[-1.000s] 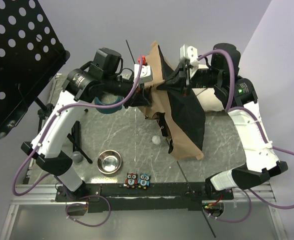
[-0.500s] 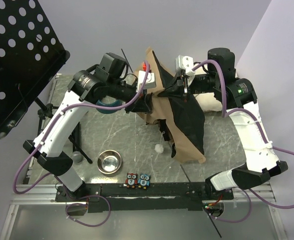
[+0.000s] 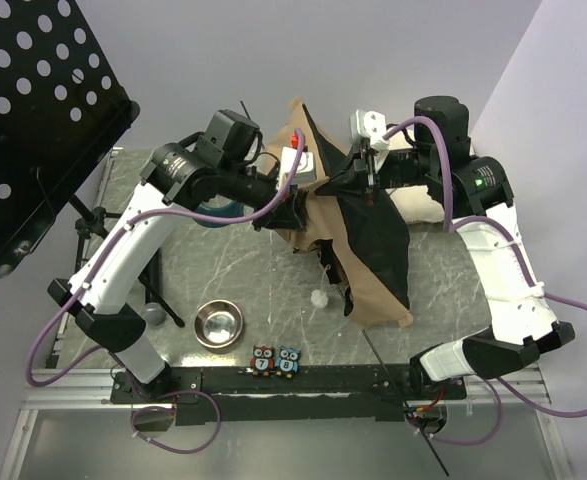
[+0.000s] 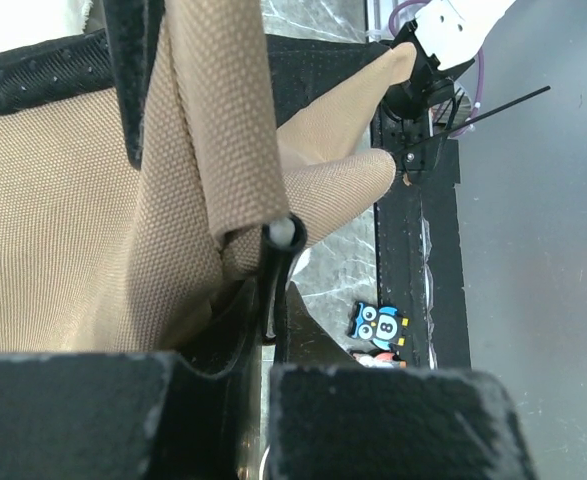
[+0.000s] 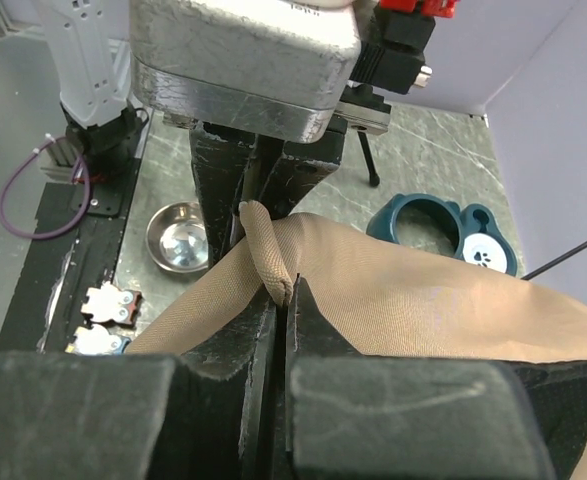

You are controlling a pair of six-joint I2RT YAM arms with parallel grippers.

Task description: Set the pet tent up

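The pet tent [image 3: 368, 285], tan fabric with a black panel [image 3: 373, 235], hangs crumpled above the table's middle, held up between both arms. My left gripper [image 3: 298, 212] is shut on its left edge; in the left wrist view the jaws [image 4: 273, 325] pinch a thin black pole with a pale tip [image 4: 281, 233] in a tan sleeve [image 4: 223, 130]. From the right, my right gripper [image 3: 361, 178] is shut on a tan fold [image 5: 278, 270] at the top. A white pom-pom [image 3: 319, 297] dangles below. A thin pole [image 3: 403, 410] sticks out over the near edge.
A steel bowl [image 3: 218, 323] and two owl figures [image 3: 275, 361] lie near the front. The blue bowl stand [image 5: 443, 228] sits behind the left arm. A white cushion [image 3: 418, 205] lies at the back right. A black perforated panel [image 3: 33, 120] overhangs the left.
The left gripper has moved slightly lower. The right gripper shifted slightly lower, the tent bunched up, and the pom-pom swung lower.
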